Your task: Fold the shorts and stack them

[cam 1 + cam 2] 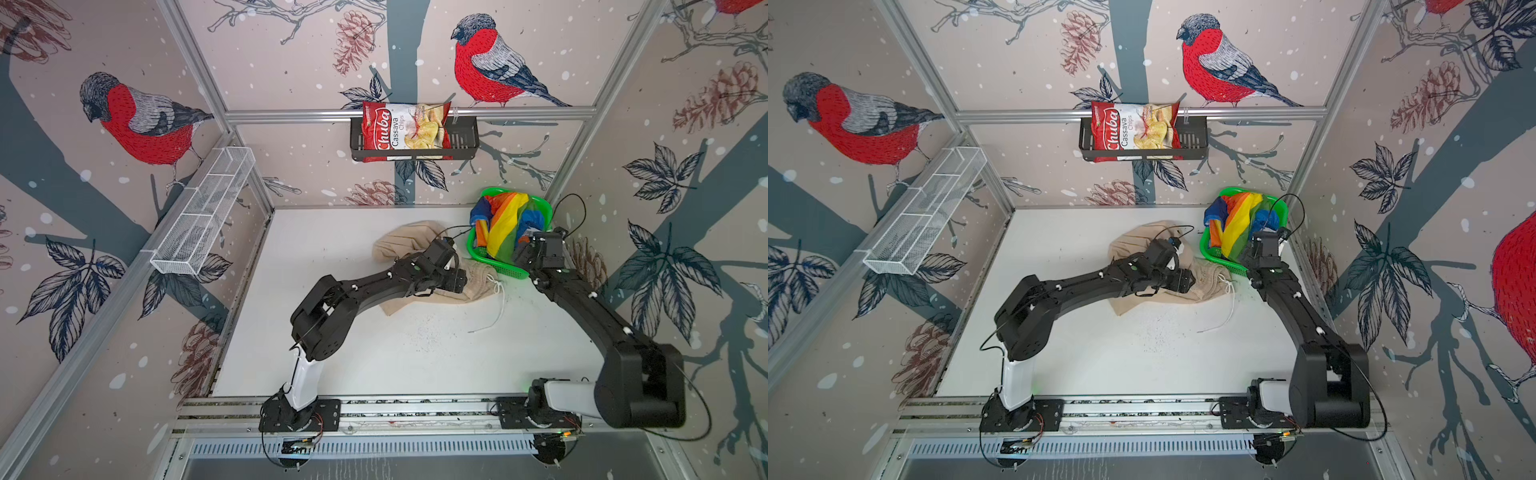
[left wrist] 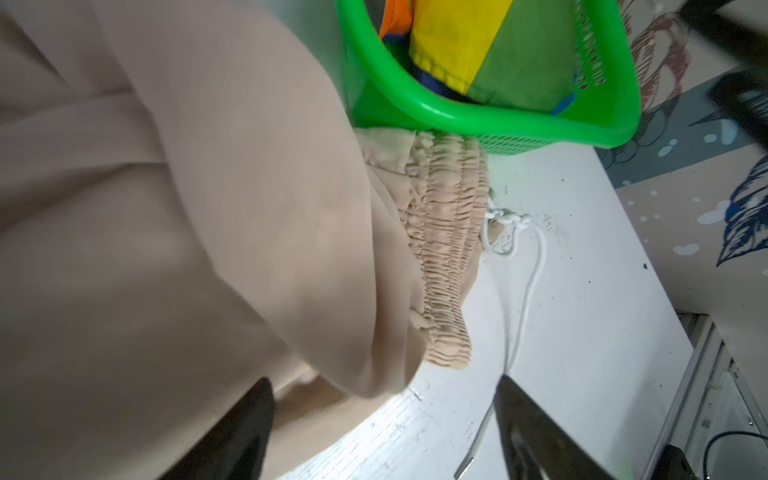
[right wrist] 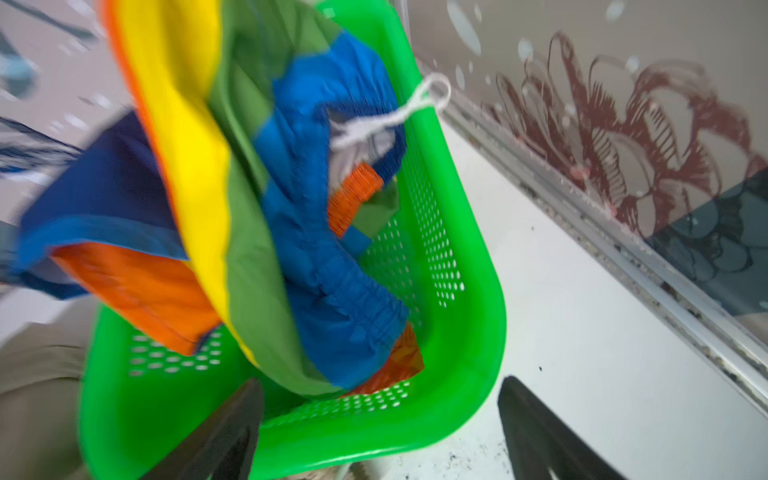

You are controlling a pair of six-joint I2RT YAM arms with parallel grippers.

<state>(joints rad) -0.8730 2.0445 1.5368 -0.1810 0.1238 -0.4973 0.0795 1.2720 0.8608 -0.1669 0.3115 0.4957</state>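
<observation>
Left wrist view crops the beige shorts (image 2: 208,249) and green basket (image 2: 498,120); both jaws gape wide.

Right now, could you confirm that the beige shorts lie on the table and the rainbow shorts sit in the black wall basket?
Not quite: the rainbow shorts sit in the green basket, as both top views show. The beige shorts do lie on the table.

Robot lab cell: aluminium frame (image 1: 291,114), bird-print wall panels (image 1: 141,120), two arms (image 1: 374,284) bolted to a front rail (image 1: 415,409).
</observation>
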